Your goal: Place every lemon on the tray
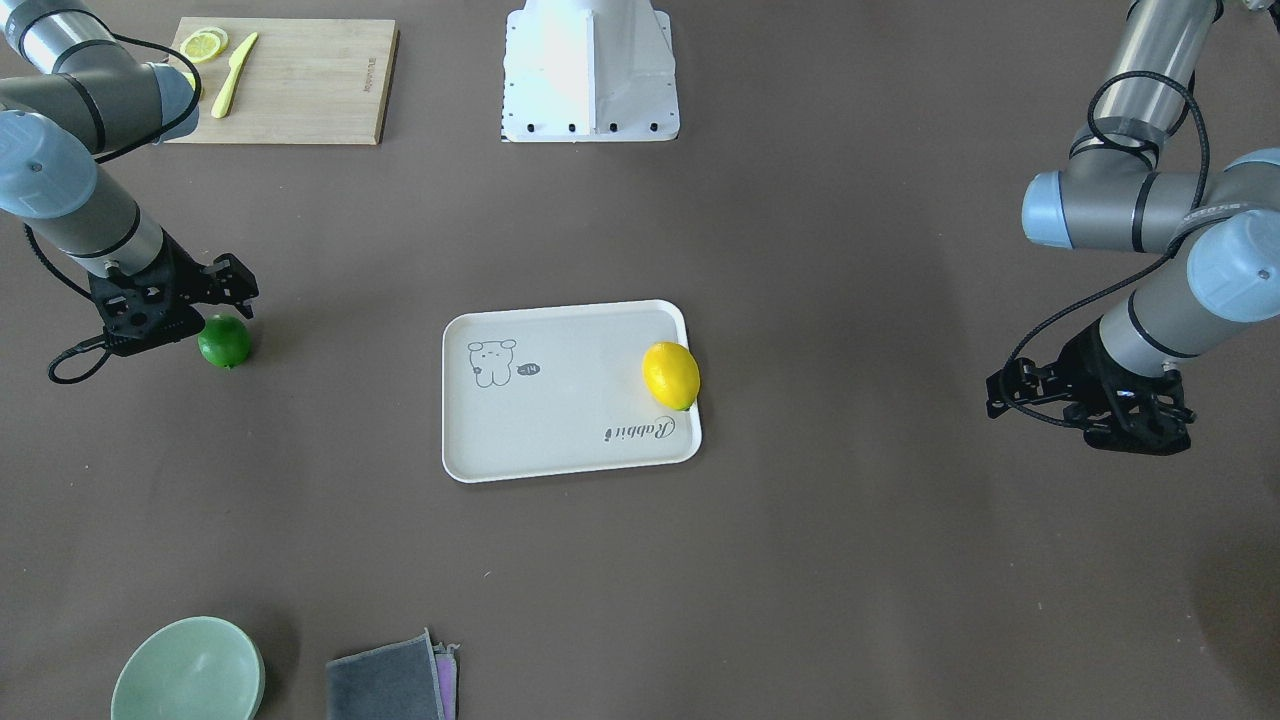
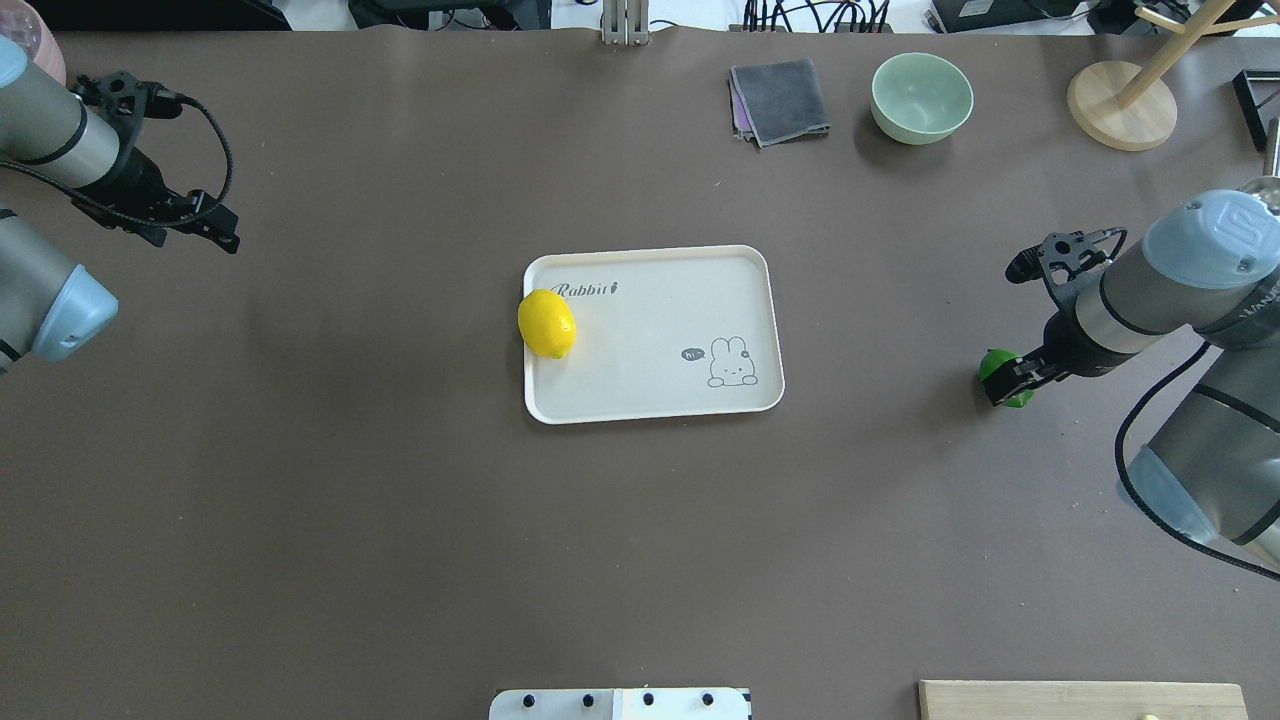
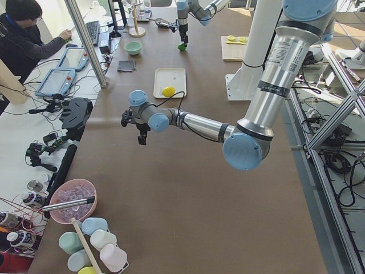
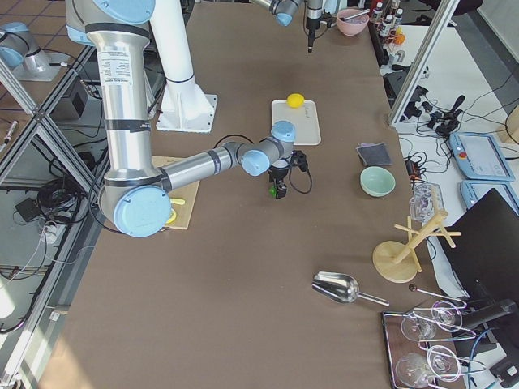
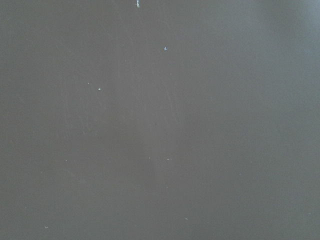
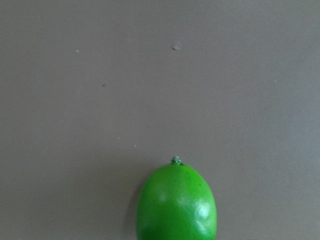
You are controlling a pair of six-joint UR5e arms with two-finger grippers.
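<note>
Tray, overhead view: the flat off-white rectangular tray [image 2: 650,300] sits mid-table on the brown table [image 2: 400,500], within reach of both arms.
Yellow lemon, overhead view: the bright yellow oval lemon [image 2: 546,323] lies in the tray against the rim nearest my left arm, by the "Rabbit" script; I count it as done.
Green lemon, overhead view: the glossy dark green lemon [image 2: 995,363] rests on the table well apart from the tray, so it is the one left to move.
Right pincer, overhead view: the right pincer [image 2: 1005,383] is down at the green lemon, and black metal hides the fruit's middle. I judge it set for a pick, and it stands almost fully open, but I cannot tell whether it is moving.
Left pincer, overhead view: the left pincer [image 2: 215,225] hangs over bare table with nothing in it, parked clear I think; it stands fully open.
Green lemon, front view: it shows just beside the right pincer's black body.
Cutting board, front view: the wooden cutting board [image 1: 300,90] with thin lemon slices [image 1: 203,44] is no part of my job.
Green lemon, right wrist view: it sits bottom centre with its stem nub up-frame, lined up for the grasp; no fingers show.
Table, left wrist view: bare surface only.
</note>
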